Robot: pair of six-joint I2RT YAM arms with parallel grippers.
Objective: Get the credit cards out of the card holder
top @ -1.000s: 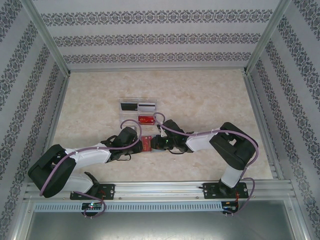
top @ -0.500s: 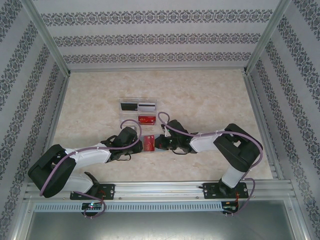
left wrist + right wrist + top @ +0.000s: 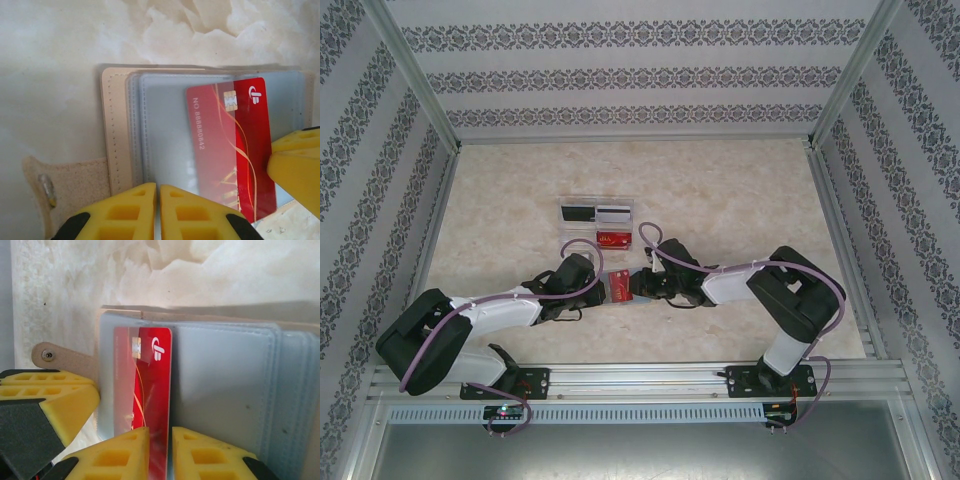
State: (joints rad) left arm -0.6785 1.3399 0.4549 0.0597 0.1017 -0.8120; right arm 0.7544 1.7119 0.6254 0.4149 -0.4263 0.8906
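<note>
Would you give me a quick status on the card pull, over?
Left gripper shut at holder edge. Right gripper straddling red card, grip unclear. Card half out of its sleeve. Nothing in the way.

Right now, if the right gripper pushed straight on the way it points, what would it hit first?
The red card. The right gripper points at it, jaws slightly apart over its near end. It may be touching; depth is unclear. The card holder lies behind.

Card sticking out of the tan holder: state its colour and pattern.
Red plastic card, thin gold swirls, white logo; left wrist view shows it best.
</note>
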